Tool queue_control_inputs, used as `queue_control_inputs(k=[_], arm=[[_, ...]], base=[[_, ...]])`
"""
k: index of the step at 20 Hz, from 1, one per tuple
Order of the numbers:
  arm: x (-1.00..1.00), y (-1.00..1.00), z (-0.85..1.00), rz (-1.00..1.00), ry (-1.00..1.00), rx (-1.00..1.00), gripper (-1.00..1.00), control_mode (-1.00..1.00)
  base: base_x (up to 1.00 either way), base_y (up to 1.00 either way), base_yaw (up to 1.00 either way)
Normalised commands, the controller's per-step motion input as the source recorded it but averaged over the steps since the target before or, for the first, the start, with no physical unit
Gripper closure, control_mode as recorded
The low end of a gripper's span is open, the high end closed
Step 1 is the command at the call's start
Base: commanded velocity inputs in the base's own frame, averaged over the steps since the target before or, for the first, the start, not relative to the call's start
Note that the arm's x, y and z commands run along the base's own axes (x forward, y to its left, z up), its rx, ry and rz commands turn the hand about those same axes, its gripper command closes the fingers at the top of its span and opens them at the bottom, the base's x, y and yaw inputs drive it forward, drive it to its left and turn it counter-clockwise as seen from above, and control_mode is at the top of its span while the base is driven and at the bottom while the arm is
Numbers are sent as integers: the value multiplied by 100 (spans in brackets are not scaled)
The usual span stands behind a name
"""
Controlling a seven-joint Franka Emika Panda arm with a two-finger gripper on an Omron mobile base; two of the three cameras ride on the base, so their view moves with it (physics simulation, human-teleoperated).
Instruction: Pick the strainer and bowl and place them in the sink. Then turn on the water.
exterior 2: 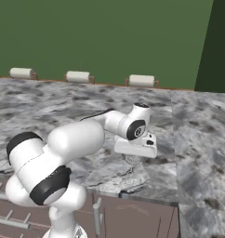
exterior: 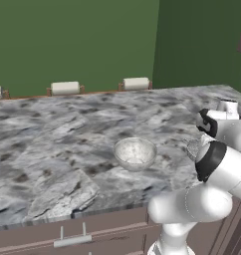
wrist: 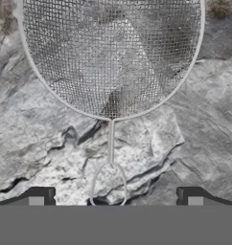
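In the left base view, three pale stool backs (exterior: 65,88) line the far edge of a grey marbled counter (exterior: 53,144) under a green wall (exterior: 72,40). The bowl (exterior: 135,153), speckled silvery-grey and upright, sits alone near the middle of the counter, toward its front edge. Below that edge runs a brown drawer front with a metal handle (exterior: 71,240). To the right of the bowl, a small patch of the strainer (exterior: 193,148) peeks out beside the white arm (exterior: 227,164), which covers the rest of it; bowl and strainer lie near each other but apart.

The right base view swings round to the arm's other side: here the arm's big white links fill the left and middle, hiding the bowl. The hand hangs low over the counter, and the thin wire of the strainer (exterior 2: 133,161) shows just beneath it as a faint looped outline, with its shadow on the stone. The jaws cannot be made out from this side.

The hand view gives what neither base camera does: the strainer (wrist: 110,57) seen from straight above, its round mesh basket across the top, the straight wire handle running down to a loop at the bottom. The gripper (wrist: 115,201) has its two dark fingertips (wrist: 39,197) spread wide, one on each side of the handle loop, touching nothing. The strainer rests flat on the counter.
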Motion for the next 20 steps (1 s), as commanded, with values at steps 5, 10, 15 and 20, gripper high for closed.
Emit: queue_control_inputs(k=[5, 10, 15, 20], arm=[[0, 0, -12, 0, 5, 4, -100, -100], [0, 0, -16, 0, 3, 8, -100, -100], [0, 0, -23, 0, 3, 6, -100, -100], [0, 0, -29, 0, 0, 0, -100, -100]], base=[[0, 0, 0], [0, 0, 0], [0, 0, 0], [0, 0, 0]])
